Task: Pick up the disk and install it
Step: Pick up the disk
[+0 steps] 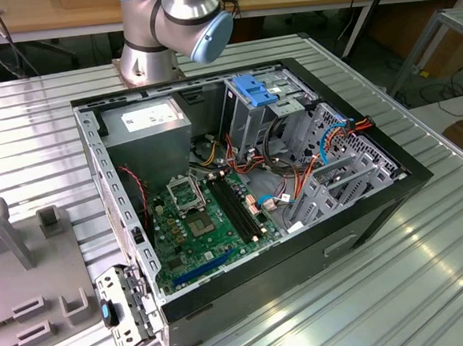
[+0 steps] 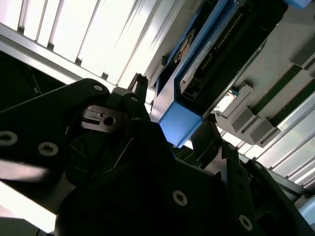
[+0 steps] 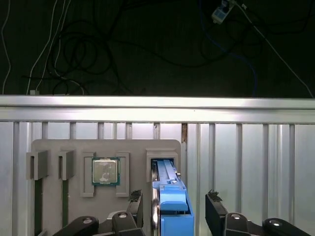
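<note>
The disk (image 3: pixel 171 199) stands on edge in a slot of a grey fixture plate (image 3: pixel 138 147), its bright blue carrier rail facing the camera. In the second wrist view the disk (image 2: pixel 197 59) runs away from the camera, blue end nearest. My gripper (image 3: pixel 173 205) is open and straddles the disk, one black fingertip (image 3: pixel 137 199) on each side with a small gap to the blue rail. The same straddle shows in the second wrist view, where the gripper (image 2: pixel 175 103) stands open around the blue end. The open computer case (image 1: pixel 408 179) lies on the ribbed metal table.
A processor chip (image 3: pixel 105 171) sits in a recess of the fixture, beside two slotted holders (image 3: pixel 37 164). In the case are a blue caddy (image 1: pixel 255 88) on the drive cage, a grey power supply (image 1: pixel 143 120), the motherboard (image 1: pixel 199 223) and loose cables (image 1: pixel 294 148). The arm's base (image 1: pixel 146 59) stands behind the case.
</note>
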